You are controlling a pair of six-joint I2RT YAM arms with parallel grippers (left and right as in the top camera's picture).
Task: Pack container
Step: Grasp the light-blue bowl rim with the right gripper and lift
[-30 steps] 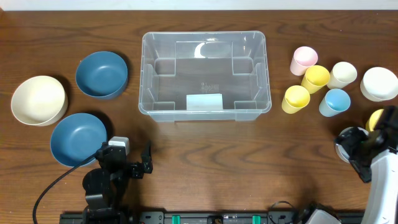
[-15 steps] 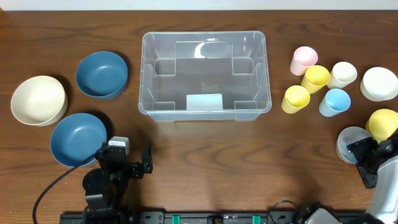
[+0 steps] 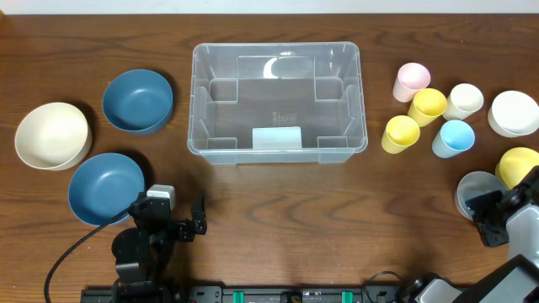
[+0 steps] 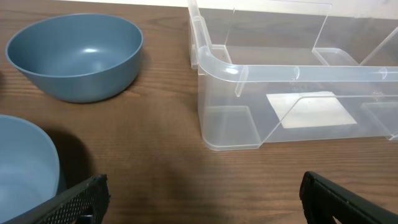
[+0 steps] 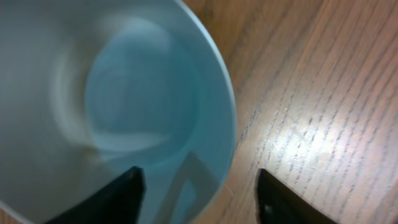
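Note:
The container (image 3: 360,93) is a clear plastic bin with a white label on its base, standing empty at the table's middle back. Its near rim shows in the left wrist view (image 4: 298,73). My left gripper (image 3: 199,219) is open and empty near the front edge, left of and in front of the bin, with its fingers over bare wood (image 4: 202,205). My right gripper (image 3: 487,220) is open at the front right, at the edge of a pale blue bowl (image 3: 470,194). In the right wrist view its fingers (image 5: 199,193) straddle the bowl's rim (image 5: 227,124), one inside and one outside.
Two dark blue bowls (image 3: 137,99) (image 3: 105,187) and a cream bowl (image 3: 52,135) lie left of the bin. Several cups (image 3: 427,106) cluster to its right, with a white bowl (image 3: 514,112) and a yellow bowl (image 3: 518,166) beyond.
My right arm has drawn back toward the front right, uncovering the yellow bowl and most of the pale blue bowl. The left arm has not moved.

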